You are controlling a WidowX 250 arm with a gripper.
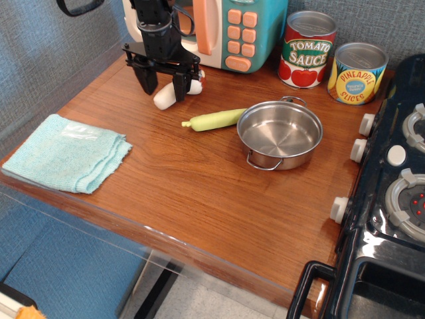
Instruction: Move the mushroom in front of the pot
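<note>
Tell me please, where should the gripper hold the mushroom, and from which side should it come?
Probably the thick cream stem, from above. The mushroom lies on its side, stem end toward the table's near edge, cap hidden behind the gripper. The open fingers stand either side of the stem, which looks wide and even.
</note>
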